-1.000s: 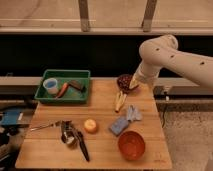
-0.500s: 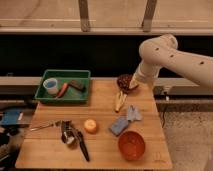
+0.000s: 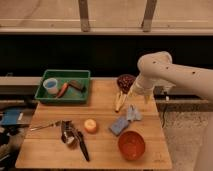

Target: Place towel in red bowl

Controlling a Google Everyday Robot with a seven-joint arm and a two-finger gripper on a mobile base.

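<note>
A blue-grey towel [image 3: 125, 119] lies crumpled on the wooden table [image 3: 45, 152], right of centre. The red bowl [image 3: 131, 145] stands just in front of it, near the table's front right corner, and holds nothing I can see. My white arm reaches in from the right, and its gripper [image 3: 134, 91] hangs above the table just behind the towel, beside a banana [image 3: 119, 100]. The gripper holds nothing that I can see.
A green tray [image 3: 64, 94] at the back left holds a blue cup [image 3: 50, 85], a carrot and a dark block. A dark bowl [image 3: 125, 81] sits at the back. An orange fruit [image 3: 90, 125] and metal utensils [image 3: 70, 134] lie at the front left.
</note>
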